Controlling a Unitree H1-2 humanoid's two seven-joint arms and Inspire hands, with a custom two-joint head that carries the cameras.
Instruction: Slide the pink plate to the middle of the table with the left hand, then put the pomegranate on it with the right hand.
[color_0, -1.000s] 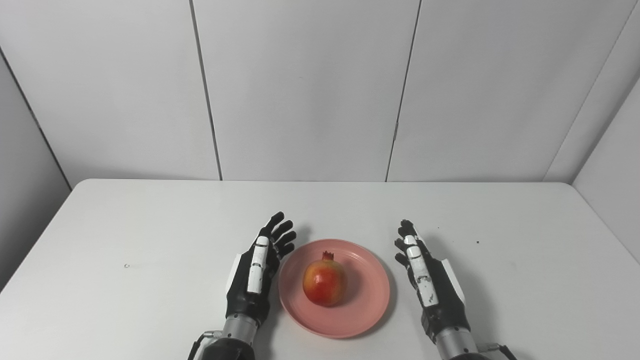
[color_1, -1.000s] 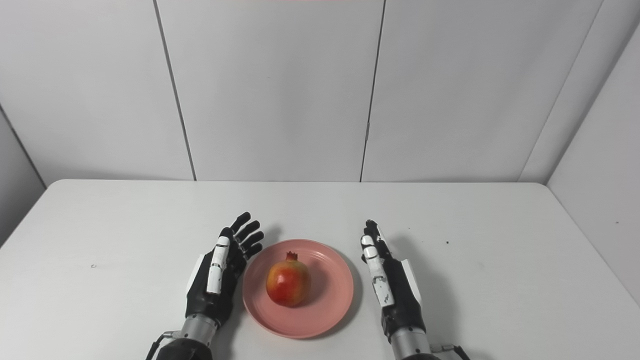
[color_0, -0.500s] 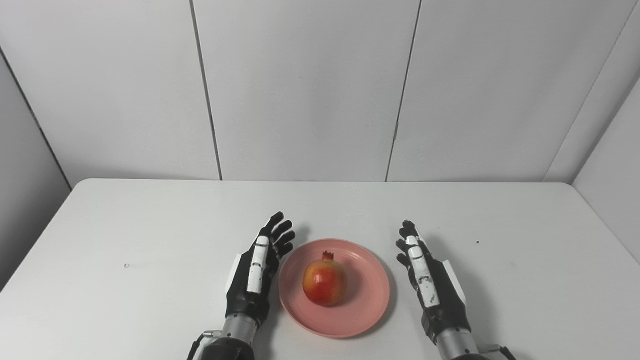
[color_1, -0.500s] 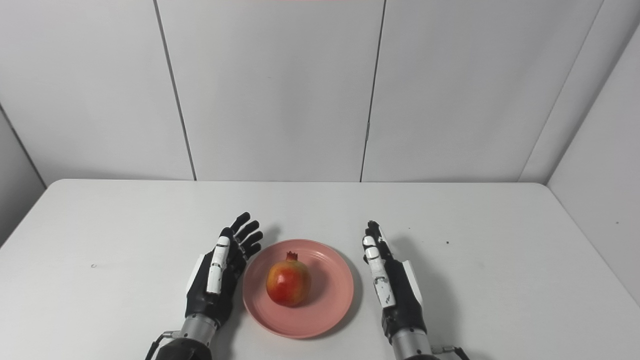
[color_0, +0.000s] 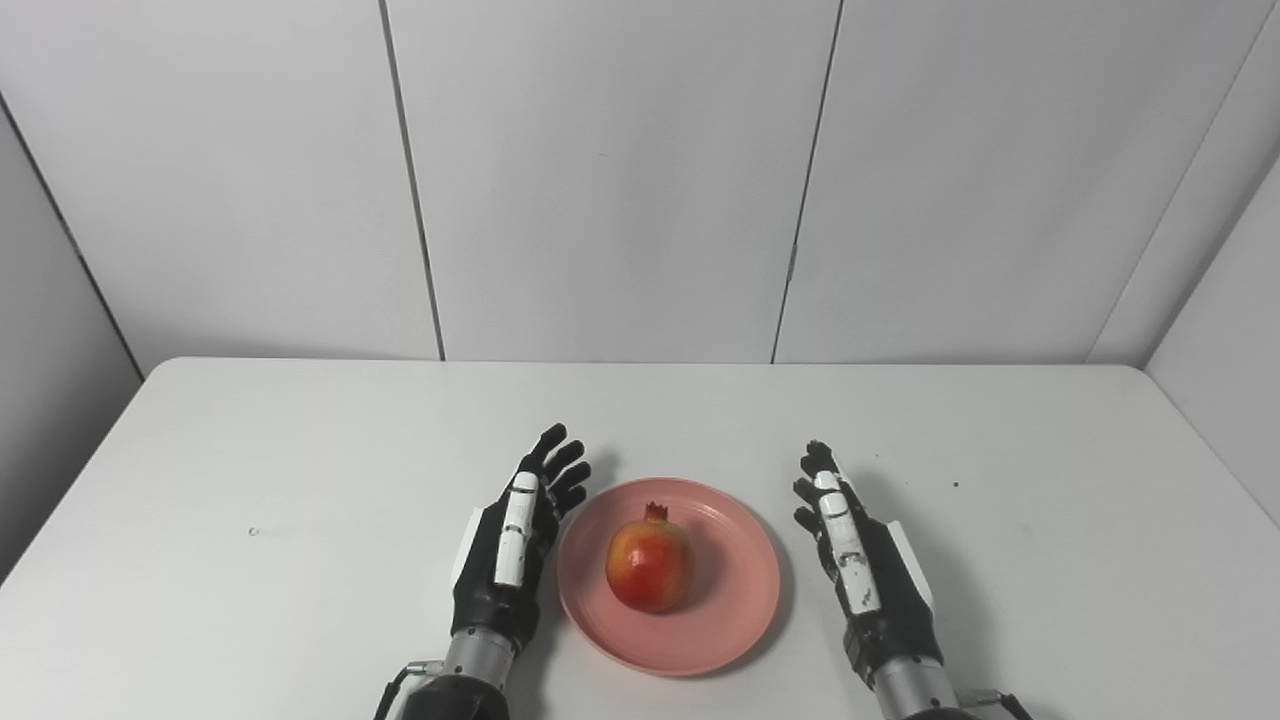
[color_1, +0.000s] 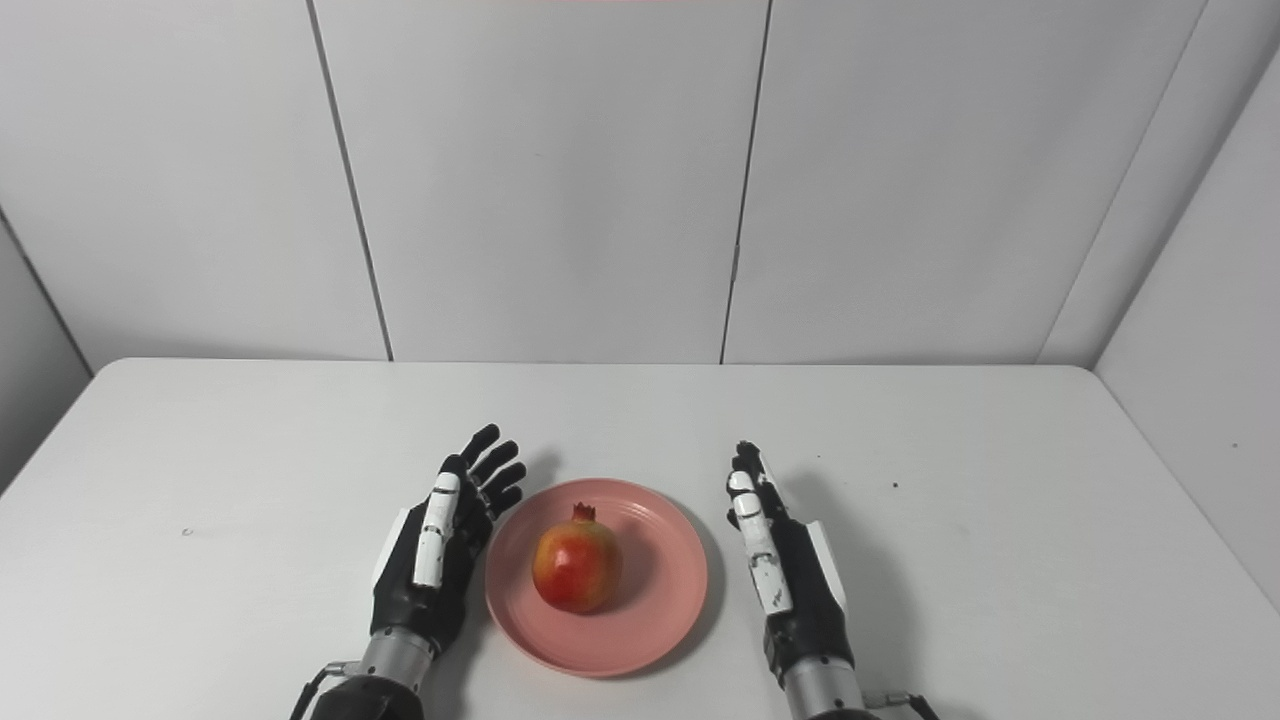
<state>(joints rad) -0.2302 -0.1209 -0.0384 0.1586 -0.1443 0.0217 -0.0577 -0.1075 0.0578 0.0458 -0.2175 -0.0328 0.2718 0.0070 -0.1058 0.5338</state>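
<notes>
the pink plate (color_0: 725, 620) sits in the lower middle of the frame on the white table (color_0: 300, 450), nearer the bottom edge than the far one. the pomegranate (color_0: 648, 563) rests on the plate, a little left of its centre, with its small crown pointing toward the top of the frame. the underside of the fruit and the patch of plate beneath it are hidden.

the left hand (color_0: 508, 555) lies just left of the plate, palm side turned toward it, fingers spread and empty. its edge looks very close to the plate rim, but whether they touch cannot be told, since the hand covers that stretch of rim. the right hand (color_0: 868, 580) is to the right of the plate with a clear strip of table between them; its fingers are straight, slightly apart, and hold nothing. seen nearly edge-on, its palm and thumb are mostly hidden.

both wrists run out of the bottom edge, so the arms are cut off; a bit of cable shows at the lower left and lower right by the wrists. shadows fall on the table beside each hand. a few tiny dark specks mark the table at the right and one faint mark at the left, too small to make out. pale wall panels (color_0: 600, 180) with thin dark seams fill the upper half.
</notes>
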